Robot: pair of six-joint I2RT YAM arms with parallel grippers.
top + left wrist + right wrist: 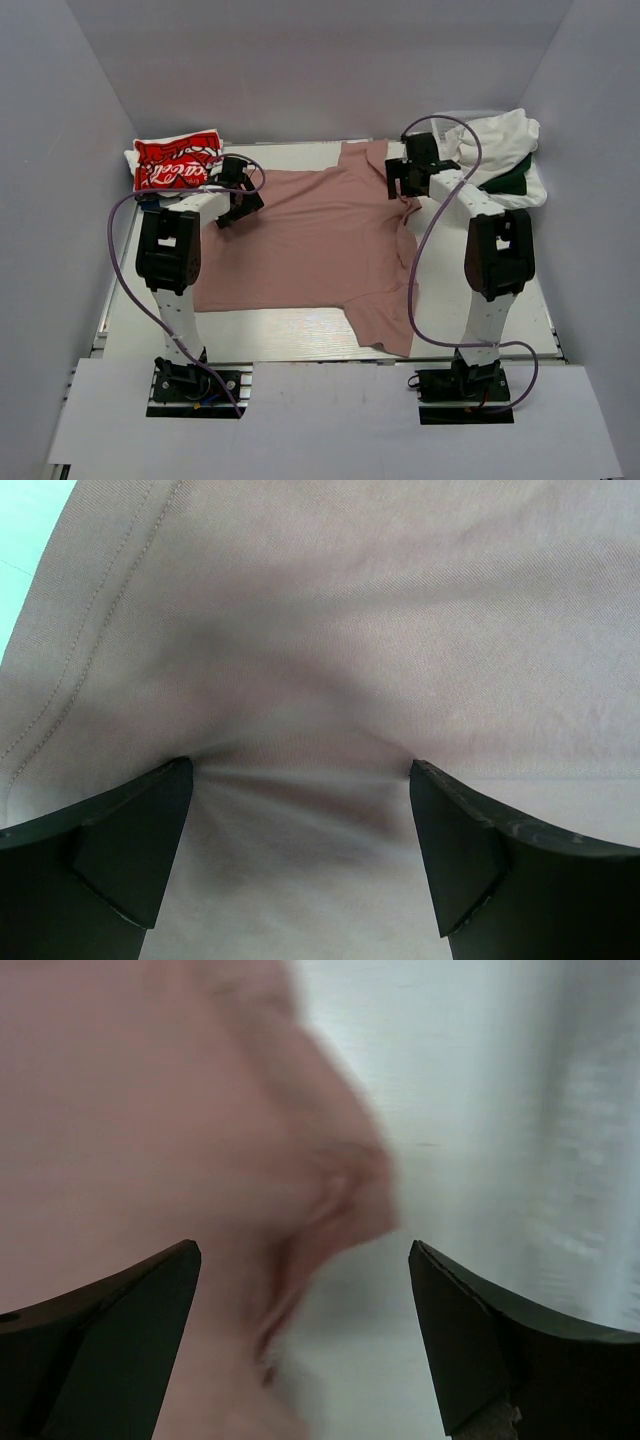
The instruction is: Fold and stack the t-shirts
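left claw (300, 770) and right claw (303, 1250) are gaping wide over the flat pink shirt (320, 230) (its edge blurring).

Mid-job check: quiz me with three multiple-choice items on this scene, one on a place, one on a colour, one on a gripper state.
1. Where does the red t-shirt lie?
A. at the far-left corner of the table
B. at the far-right corner
C. between the arm bases

2. What colour is the spread t-shirt mid-table?
A. blue
B. dusty pink
C. yellow

3. How does the left gripper stand?
A. shut on cloth
B. shut on nothing
C. open over the spread t-shirt

Answers:
1 A: the top view shows it folded just beyond the left arm's wrist.
2 B: dusty-pink cloth covers the middle of the table.
3 C: the left wrist view shows both fingers wide apart, with pink cloth beneath them.
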